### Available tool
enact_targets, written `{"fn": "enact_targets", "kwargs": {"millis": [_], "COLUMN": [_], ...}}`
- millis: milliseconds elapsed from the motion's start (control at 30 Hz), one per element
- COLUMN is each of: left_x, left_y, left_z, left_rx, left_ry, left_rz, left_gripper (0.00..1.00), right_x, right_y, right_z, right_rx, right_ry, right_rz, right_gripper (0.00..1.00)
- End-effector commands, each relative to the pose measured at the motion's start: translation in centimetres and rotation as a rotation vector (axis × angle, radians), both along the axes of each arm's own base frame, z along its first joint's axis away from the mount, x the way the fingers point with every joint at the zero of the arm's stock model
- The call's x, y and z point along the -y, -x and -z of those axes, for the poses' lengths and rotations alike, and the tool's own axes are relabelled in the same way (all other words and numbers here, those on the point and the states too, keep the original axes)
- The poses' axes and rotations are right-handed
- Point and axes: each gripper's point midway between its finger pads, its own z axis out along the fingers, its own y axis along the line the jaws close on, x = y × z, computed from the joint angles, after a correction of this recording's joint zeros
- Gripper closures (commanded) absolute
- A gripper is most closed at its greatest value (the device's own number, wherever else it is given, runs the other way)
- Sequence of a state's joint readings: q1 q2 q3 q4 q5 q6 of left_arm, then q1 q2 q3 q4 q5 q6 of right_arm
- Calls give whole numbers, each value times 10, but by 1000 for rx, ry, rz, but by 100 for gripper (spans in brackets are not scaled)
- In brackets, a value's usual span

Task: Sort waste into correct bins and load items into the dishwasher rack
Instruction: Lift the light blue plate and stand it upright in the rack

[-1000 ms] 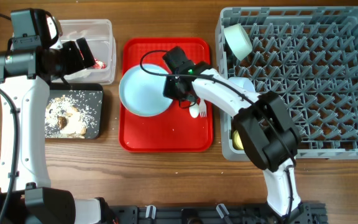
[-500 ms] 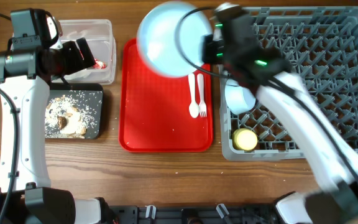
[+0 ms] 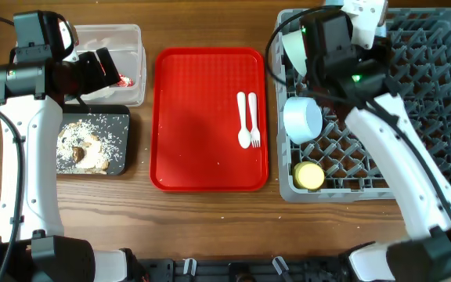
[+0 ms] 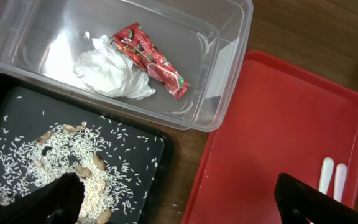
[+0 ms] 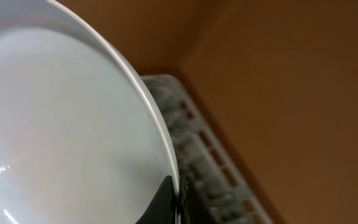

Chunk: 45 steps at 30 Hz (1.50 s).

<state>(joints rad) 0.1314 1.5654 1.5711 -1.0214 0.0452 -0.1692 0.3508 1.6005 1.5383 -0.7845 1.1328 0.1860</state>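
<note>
My right gripper (image 5: 174,193) is shut on the rim of the light blue plate (image 5: 61,124) and holds it on edge above the grey dishwasher rack (image 3: 429,102). From overhead this gripper (image 3: 339,35) is at the rack's back left and hides the plate. In the rack are a pale green bowl (image 3: 297,48), a light blue bowl (image 3: 302,119) and a yellow cup (image 3: 309,175). The white fork and spoon (image 3: 247,117) lie on the red tray (image 3: 202,117). My left gripper (image 4: 179,205) is open and empty. The red wrapper (image 4: 154,59) and napkin (image 4: 110,74) lie in the clear tub (image 4: 229,37).
The black tray (image 3: 124,117) holds rice crumbs and brown food lumps (image 3: 88,145), in front of the clear tub (image 3: 131,35). A few rice grains lie on the wood between the black tray (image 4: 135,162) and the red tray (image 4: 272,137).
My right arm lifted the plate off the red tray and swung it right, over the rack's back left, turning it on edge. The left arm has not moved.
</note>
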Motion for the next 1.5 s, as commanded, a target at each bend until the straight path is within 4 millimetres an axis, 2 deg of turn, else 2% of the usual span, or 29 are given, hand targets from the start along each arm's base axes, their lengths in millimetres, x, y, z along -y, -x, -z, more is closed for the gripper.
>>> {"fn": "enact_targets", "kwargs": {"millis": [0,100,233,400,600,633,667,700,733,800,933,1100,1167,1333,1400,1467], "left_x": [-4,-4,-4,-4,-4,-4,-4,-4,-4,-4,-4,-4,-4,-4,-4,-4], "left_y": [-1,-1,-1,-1,-1,-1,-1,-1,-1,-1,-1,-1,-1,-1,-1,-1], "left_z": [-2,-2,-2,-2,-2,-2,-2,-2,-2,-2,-2,-2,-2,-2,-2,-2], "left_rx": [5,5,5,5,5,5,5,5,5,5,5,5,5,5,5,5], "left_ry": [-19,-19,-19,-19,-19,-19,-19,-19,-19,-19,-19,-19,-19,-19,-19,-19], "left_rz": [1,1,1,1,1,1,1,1,1,1,1,1,1,1,1,1], "left_gripper": [0,0,0,0,0,0,0,0,0,0,0,0,0,0,0,0], "right_x": [35,43,38,32,22,20,18,13,9,4,-8,-32,-56,-151,-180,-202], "right_y": [-4,-19,-49,-66,-76,-77,-79,-82,-84,-87,-89,-81,-74,-30,-16,-8], "right_z": [6,21,60,91,115,116,119,123,126,128,114,60,38,-8,-14,-3], "right_rx": [-9,-23,-136,-186,-225,-228,-231,-234,-234,-226,-194,-84,-50,-36,-58,-113], "right_ry": [117,110,81,81,24,17,2,-30,-52,-88,-158,-291,-395,-776,-935,-1038], "right_rz": [149,162,66,38,-26,-34,-49,-80,-101,-127,-197,-353,-494,-976,-1089,-1138], "right_gripper": [96,96,96,96,95,92,84,57,46,28,14,2,0,0,0,1]}}
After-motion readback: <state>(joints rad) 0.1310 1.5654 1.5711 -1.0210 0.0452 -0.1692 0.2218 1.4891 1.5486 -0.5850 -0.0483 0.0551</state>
